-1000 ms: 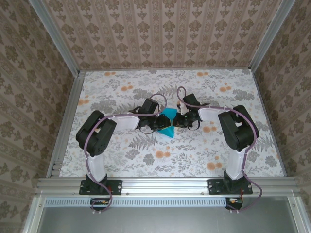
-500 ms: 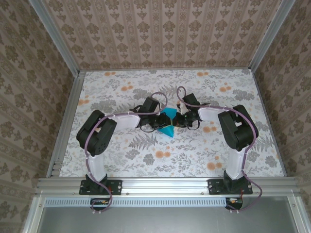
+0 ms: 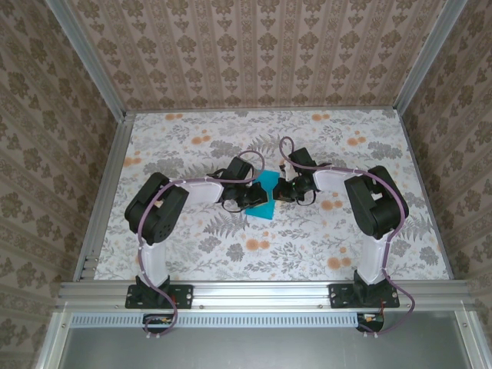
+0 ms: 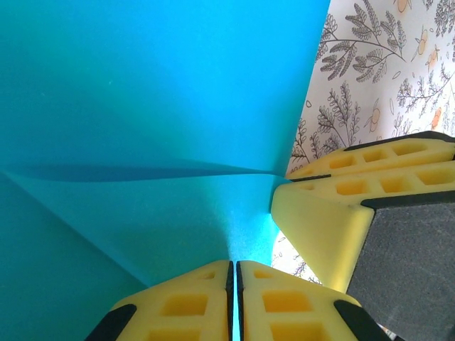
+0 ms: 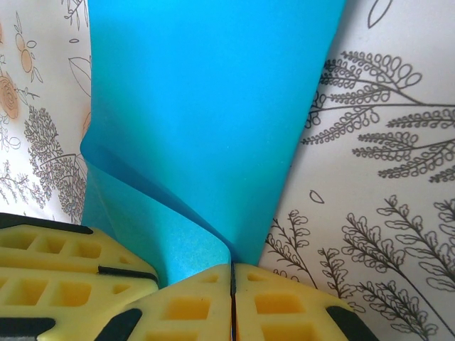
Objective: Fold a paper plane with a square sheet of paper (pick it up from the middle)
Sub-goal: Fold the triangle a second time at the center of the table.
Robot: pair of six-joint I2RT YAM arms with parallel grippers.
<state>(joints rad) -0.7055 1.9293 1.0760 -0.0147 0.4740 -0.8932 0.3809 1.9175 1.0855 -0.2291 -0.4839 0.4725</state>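
Note:
The square sheet of paper is teal-blue and hangs just above the middle of the table, bent along a soft fold. My left gripper holds its left side. In the left wrist view the yellow jaws are shut with the paper's edge pinched in the thin gap between them. My right gripper holds the right side, its jaws shut on the folded corner. The two grippers nearly touch: the right gripper's fingers show close by in the left wrist view, and the left gripper's fingers show in the right wrist view.
The table has a floral cover and is fenced by patterned walls and aluminium posts. Both arms bend inward from their bases at the near edge.
The left gripper has closed further on the paper and its arm has shifted slightly right. The paper has gone from a tented shape to a flatter one.

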